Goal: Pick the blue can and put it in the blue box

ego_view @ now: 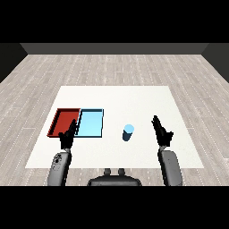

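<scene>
A blue can (pixel 128 133) stands upright on the white table (pixel 134 98), a little right of the trays. The light blue tray (pixel 91 122) lies left of the can with nothing in it, and the red tray (pixel 63 120) lies against its left side. My right hand (pixel 162 133) hovers to the right of the can, apart from it, fingers straight and open. My left hand (pixel 68 136) is over the near edge of the red tray, fingers relaxed and holding nothing.
The table's near edge runs beneath my forearms. Grey wooden floor surrounds the table on all sides.
</scene>
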You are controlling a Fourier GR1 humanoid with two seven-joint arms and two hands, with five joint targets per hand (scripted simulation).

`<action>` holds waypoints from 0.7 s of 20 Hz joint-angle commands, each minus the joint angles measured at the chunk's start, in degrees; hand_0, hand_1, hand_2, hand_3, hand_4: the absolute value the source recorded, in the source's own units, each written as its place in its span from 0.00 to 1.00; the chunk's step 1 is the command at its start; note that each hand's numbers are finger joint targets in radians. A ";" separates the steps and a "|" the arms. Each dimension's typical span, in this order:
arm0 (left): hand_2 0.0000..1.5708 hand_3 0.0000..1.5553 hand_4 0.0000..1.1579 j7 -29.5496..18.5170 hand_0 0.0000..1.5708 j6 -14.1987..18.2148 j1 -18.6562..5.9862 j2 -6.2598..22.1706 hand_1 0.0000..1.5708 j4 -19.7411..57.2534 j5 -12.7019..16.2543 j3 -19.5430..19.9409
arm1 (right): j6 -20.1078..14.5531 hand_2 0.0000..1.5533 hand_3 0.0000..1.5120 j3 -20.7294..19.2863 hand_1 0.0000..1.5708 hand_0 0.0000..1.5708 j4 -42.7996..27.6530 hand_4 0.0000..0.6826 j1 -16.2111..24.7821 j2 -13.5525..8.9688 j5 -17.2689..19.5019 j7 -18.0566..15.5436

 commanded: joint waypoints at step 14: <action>0.00 0.00 0.00 -23.92 0.00 -3.76 -0.65 -6.29 0.00 -4.72 5.35 -0.89 | 10.68 0.00 0.00 -3.06 0.00 0.00 -5.15 0.00 2.89 1.25 -11.80 -12.69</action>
